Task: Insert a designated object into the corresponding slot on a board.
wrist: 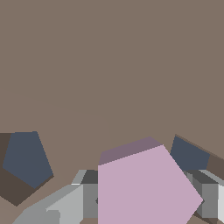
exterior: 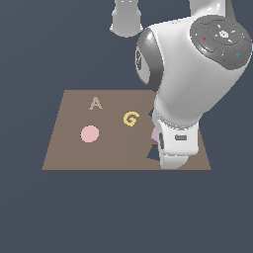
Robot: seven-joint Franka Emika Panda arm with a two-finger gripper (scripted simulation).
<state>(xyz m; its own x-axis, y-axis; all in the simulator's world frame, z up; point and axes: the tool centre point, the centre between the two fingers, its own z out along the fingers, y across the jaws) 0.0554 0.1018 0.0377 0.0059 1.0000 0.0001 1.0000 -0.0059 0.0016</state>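
Observation:
The lilac pentagon block (wrist: 146,188) sits between my gripper's fingers (wrist: 85,201), raised a little above the brown board (wrist: 109,52). My gripper (wrist: 146,208) is shut on it. The dark pentagon slot (wrist: 26,159) lies on the board to one side of the block, apart from it. In the exterior view the gripper (exterior: 170,155) hangs over the board's (exterior: 74,153) right part, and only a sliver of the block (exterior: 154,134) shows past the arm.
A second dark cutout (wrist: 188,155) lies on the block's other side. The exterior view shows a pink disc (exterior: 89,133), a yellow letter G (exterior: 130,118) and a tan letter A (exterior: 95,103) on the board. A dark cutout (exterior: 152,154) shows partly beside the hand.

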